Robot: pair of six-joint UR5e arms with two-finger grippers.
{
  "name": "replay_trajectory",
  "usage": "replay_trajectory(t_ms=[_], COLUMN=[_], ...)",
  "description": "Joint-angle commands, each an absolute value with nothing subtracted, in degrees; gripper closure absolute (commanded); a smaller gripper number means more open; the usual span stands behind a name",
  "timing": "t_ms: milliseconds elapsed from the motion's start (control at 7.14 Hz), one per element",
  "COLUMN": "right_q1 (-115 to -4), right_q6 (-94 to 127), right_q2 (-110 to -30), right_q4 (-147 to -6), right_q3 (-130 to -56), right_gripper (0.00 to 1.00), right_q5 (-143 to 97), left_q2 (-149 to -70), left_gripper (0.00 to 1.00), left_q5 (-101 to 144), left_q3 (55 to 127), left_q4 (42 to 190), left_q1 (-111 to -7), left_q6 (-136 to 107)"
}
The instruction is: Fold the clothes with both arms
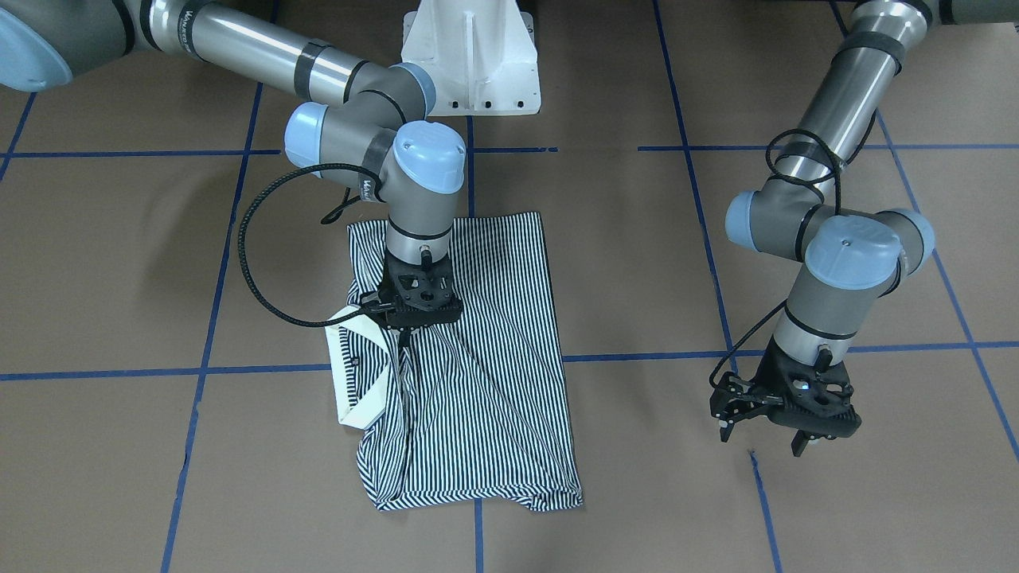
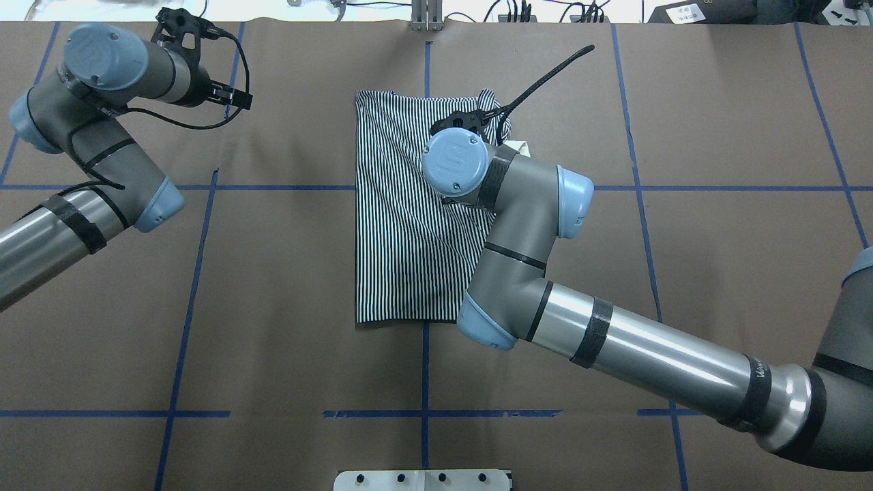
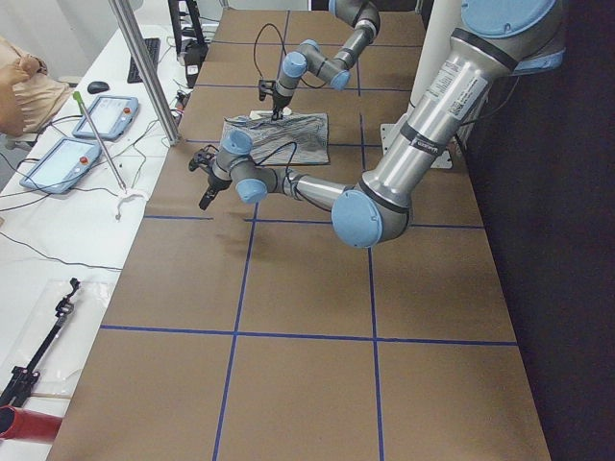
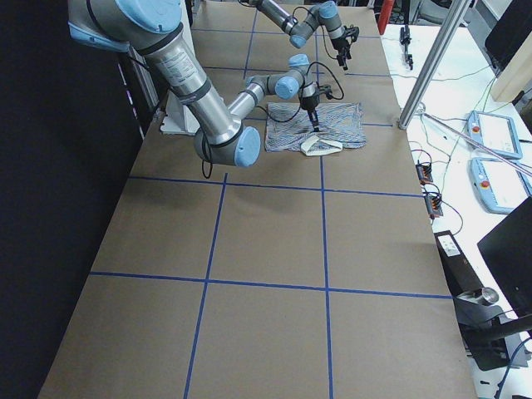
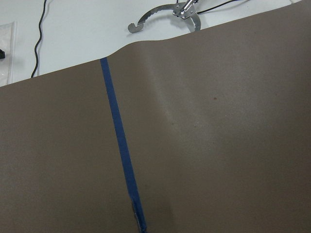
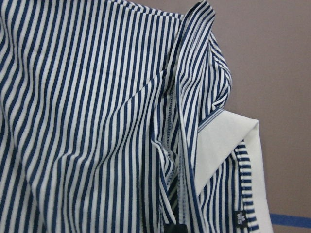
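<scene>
Exterior front-facing view: one end of the shirt is pinched while the other arm is parked aside.

The polo shirt (image 1: pixel 493 358) is laid on the table (image 1: pixel 677 493) at centre-left of the frame, folded into a broad rectangle, with its cream collar (image 1: pixel 354 398) poking out at the rectangle's left edge. The right gripper (image 1: pixel 400 333) is closed on a raised ridge of striped cloth just beside that collar; the hold is judged to be taken so this bunched edge can be straightened. The left gripper (image 1: pixel 763 440) is held with fingers apart and empty at lower right, well apart from the shirt, apparently so that the fabric is not disturbed.
</scene>
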State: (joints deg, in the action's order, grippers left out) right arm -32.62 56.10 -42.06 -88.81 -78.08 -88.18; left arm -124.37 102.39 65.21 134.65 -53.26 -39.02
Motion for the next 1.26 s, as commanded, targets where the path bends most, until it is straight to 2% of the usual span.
replay_trajectory(t_ms=[0,280,420,560,700,1121], right_q1=[-34.54,-34.80,-34.72,-34.63,-34.63,-37.52], right_q6=[54.76,53.09,53.35,53.87,53.62,54.14], right_q2=[-45.15,-50.77,-51.32,-51.76,-52.20,-52.91], right_q4=[-88.68,-87.98,-87.89,-87.54,-85.02,-78.78], right_q3=[-81.11,-85.59,-85.69,-85.61,-85.43,-85.69], right_gripper=[1.00,1.00,0.91,0.11,0.00,0.00], right_q5=[-88.42,-87.98,-87.98,-87.98,-87.89,-90.68], left_q2=[-124.37,-124.37,-124.37,-124.37,-124.37,-124.45], left_gripper=[0.00,0.00,0.00,0.00,0.00,0.00], left_q5=[102.39,102.39,102.39,102.39,102.39,103.52], left_q3=[65.21,65.21,65.30,65.30,65.39,66.61], left_q4=[134.65,134.65,134.65,134.74,134.74,134.74], left_q1=[-53.26,-53.26,-53.26,-53.26,-53.26,-53.17], left_q6=[-39.11,-39.11,-39.11,-39.11,-39.11,-40.77])
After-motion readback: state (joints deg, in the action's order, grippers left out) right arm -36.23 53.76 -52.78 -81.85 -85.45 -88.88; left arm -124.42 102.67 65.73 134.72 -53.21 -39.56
